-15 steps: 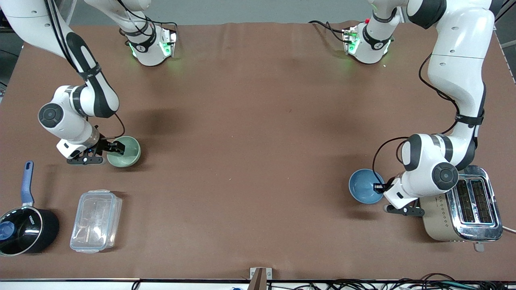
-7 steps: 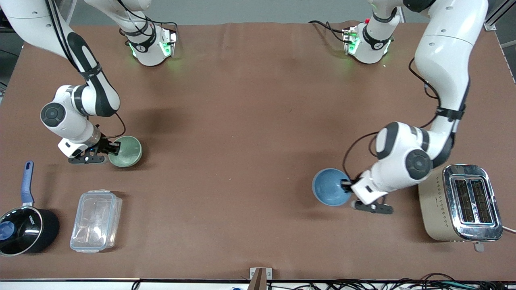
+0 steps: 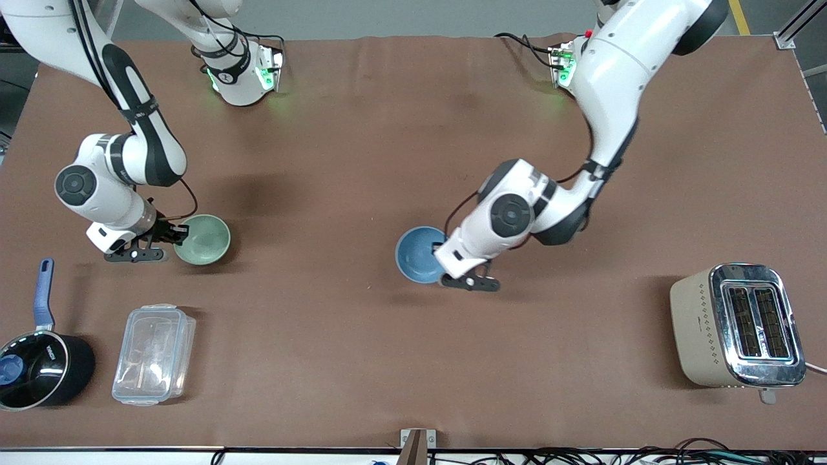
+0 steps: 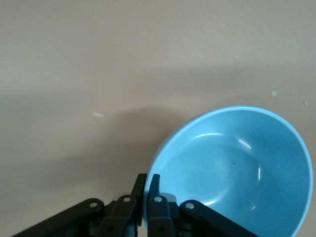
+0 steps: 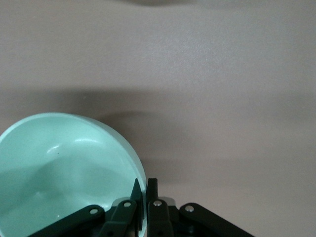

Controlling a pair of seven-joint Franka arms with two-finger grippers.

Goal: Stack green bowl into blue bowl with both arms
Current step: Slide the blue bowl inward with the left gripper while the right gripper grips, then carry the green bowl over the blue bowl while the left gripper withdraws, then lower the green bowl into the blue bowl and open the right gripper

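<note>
The pale mint-green bowl [image 3: 204, 239] is toward the right arm's end of the table. My right gripper [image 3: 181, 235] is shut on its rim; in the right wrist view the gripper [image 5: 146, 185] pinches the rim of the green bowl [image 5: 59, 168]. The sky-blue bowl [image 3: 417, 254] hangs over the middle of the table, tilted, its shadow on the cloth below. My left gripper [image 3: 442, 248] is shut on its rim; in the left wrist view the gripper [image 4: 147, 180] clamps the rim of the blue bowl [image 4: 232, 170].
A toaster [image 3: 740, 326] stands toward the left arm's end, nearer the camera. A clear lidded container [image 3: 154, 354] and a black saucepan with a blue handle [image 3: 35, 358] sit near the front edge at the right arm's end. Brown cloth covers the table [image 3: 362, 148].
My left arm has carried the blue bowl from beside the toaster toward the table's middle, off the cloth. My right gripper with the green bowl has hardly moved.
</note>
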